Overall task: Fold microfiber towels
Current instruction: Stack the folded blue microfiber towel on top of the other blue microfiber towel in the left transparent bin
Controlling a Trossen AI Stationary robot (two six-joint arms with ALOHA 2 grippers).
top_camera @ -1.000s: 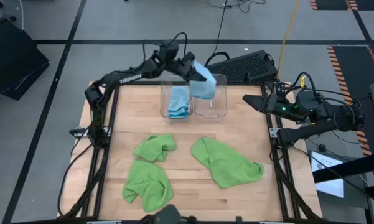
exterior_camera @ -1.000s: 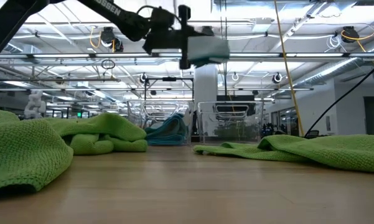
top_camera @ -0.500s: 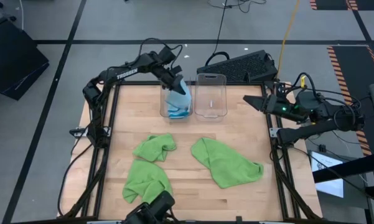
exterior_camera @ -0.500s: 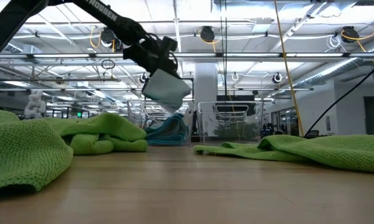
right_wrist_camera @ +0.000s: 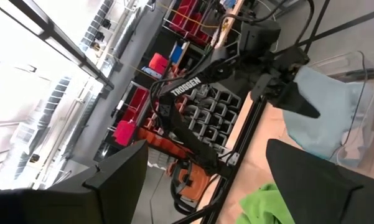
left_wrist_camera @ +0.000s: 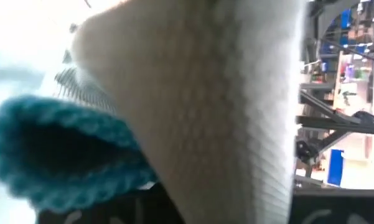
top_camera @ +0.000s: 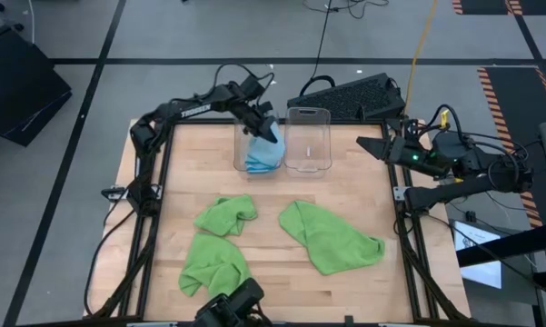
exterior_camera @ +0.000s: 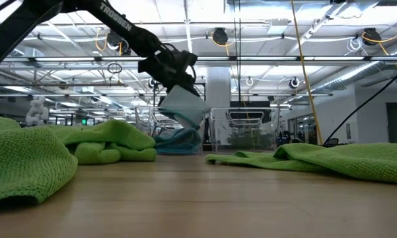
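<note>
Blue towel (top_camera: 269,148): folded, light blue, hanging from the left pincer at the mouth of the left bin; its lower end reaches down onto a second blue towel (top_camera: 257,164) bunched at the bin's bottom.
Long axis: runs down and slightly aslant in the low view, top corner in the pincer, free end lowest.
Left pincer (top_camera: 264,130): clamped together on the blue towel's upper edge, right above the left bin; the towel lies straight below it, so the coming move looks to me like a release or a short push downward.
Left bin (top_camera: 239,145): clear, upright, at the table's far edge; holds both blue towels.
Right bin (top_camera: 308,138): clear, upright, just beside the left bin on the right; no towel seen in it.
Green towels: three, unfolded, on the near half of the table: one crumpled (top_camera: 225,214), one at the near left (top_camera: 213,264), one spread toward the right (top_camera: 329,236); all well apart from the bins.
Right pincer (top_camera: 371,148): fingers apart, holding nothing, waiting at the table's right edge.
Nearer arm: the left, already on the towel; the right stands well apart from the bins.
Table (top_camera: 282,195): light wood, carries the bins and towels.
</note>
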